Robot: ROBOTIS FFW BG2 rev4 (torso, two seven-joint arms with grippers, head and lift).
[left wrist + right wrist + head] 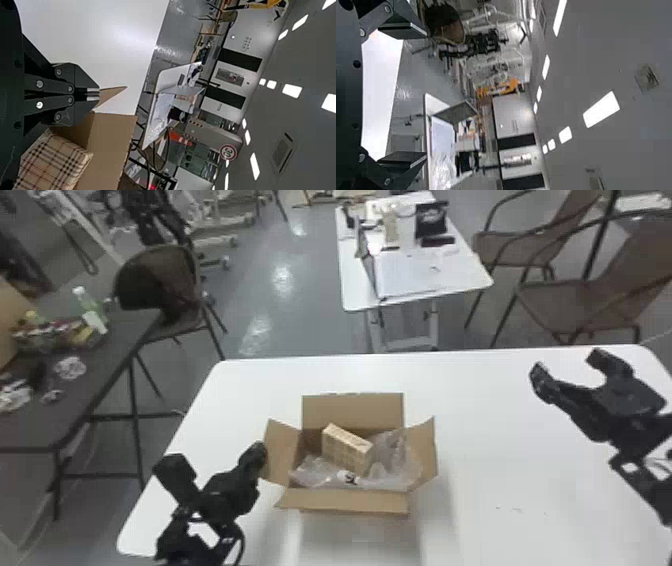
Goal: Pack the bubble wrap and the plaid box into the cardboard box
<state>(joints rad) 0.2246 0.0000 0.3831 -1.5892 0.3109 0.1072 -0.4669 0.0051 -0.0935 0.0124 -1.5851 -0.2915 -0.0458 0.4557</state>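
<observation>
Plaid box (346, 451) is tilted on bubble wrap (397, 455), closed left gripper (95, 94) holding the cardboard box's flap, open right gripper (567, 364) kept clear.

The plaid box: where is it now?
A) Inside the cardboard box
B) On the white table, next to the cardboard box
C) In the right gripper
A: the head view shows the plaid box within the walls of the open cardboard box, with bubble wrap beside it.
</observation>
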